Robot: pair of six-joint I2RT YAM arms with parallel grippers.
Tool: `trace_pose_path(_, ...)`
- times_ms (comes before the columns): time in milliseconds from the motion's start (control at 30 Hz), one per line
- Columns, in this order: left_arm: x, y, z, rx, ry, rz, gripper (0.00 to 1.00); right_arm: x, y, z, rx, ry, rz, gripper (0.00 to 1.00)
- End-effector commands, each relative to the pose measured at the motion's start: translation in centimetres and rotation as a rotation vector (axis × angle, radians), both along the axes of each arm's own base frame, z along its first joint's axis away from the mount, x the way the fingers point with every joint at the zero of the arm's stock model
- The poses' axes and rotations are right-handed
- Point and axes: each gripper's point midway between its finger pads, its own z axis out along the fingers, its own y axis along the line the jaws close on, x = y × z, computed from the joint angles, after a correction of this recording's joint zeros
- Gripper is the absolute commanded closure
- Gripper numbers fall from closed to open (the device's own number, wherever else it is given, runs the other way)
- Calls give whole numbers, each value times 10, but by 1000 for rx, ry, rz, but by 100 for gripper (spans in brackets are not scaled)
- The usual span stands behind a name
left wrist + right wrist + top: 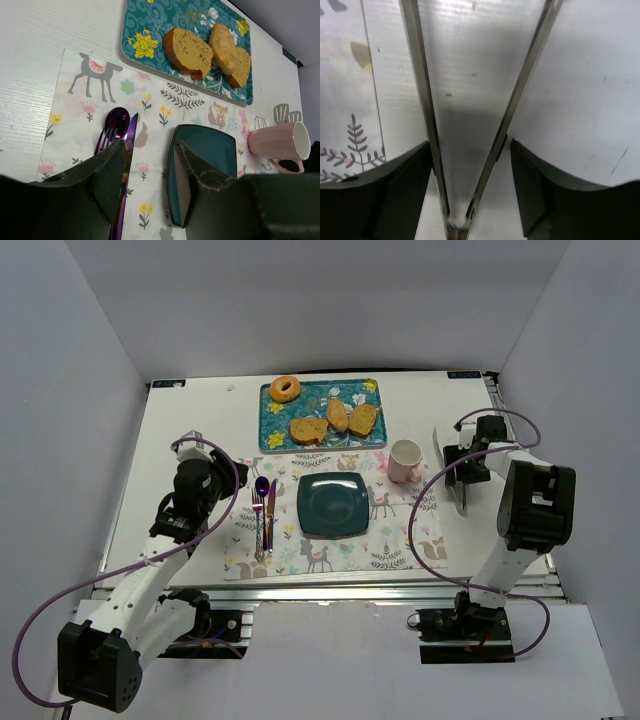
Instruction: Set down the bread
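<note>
Left gripper (148, 150): released. Its two fingers stand spread apart high over the left part of the placemat (390, 540), above the cutlery. In the left wrist view, the purple spoon (117, 120) and the knife (131, 131) lie just ahead of the left finger. The edge of the dark teal plate (210, 150) lies ahead of the right finger.

Right gripper (470, 144): positioned at the right of the overhead frame, just right of the pink mug (405, 460). Its fingers straddle the metal tongs (422, 100), which lie on the white table (200, 420). Each finger sits just beside one tong arm. The tong arms spread in a V toward the top of the right wrist view. Whether the fingers are pressing on the tongs cannot be determined.

Bread (337, 418): three pieces lie on the patterned teal tray (270, 435) at the upper centre of the overhead frame. They sit close together in the tray's lower right portion. A ring-shaped donut (285, 389) occupies the tray's upper left corner.

The plate sits in the middle of the placemat, directly below the tray. The fork (257, 525) lies at its left beside the knife, and the mug stands at its upper right.
</note>
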Motion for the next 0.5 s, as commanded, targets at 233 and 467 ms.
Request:
trace_pose_path(233, 0, 7, 14, -19, -30, 45, 46, 4, 6, -13, 55, 22, 3, 92)
trace_pose_path(467, 0, 6, 17, -15, -30, 37, 45, 56, 35, 137, 93, -360, 271, 77)
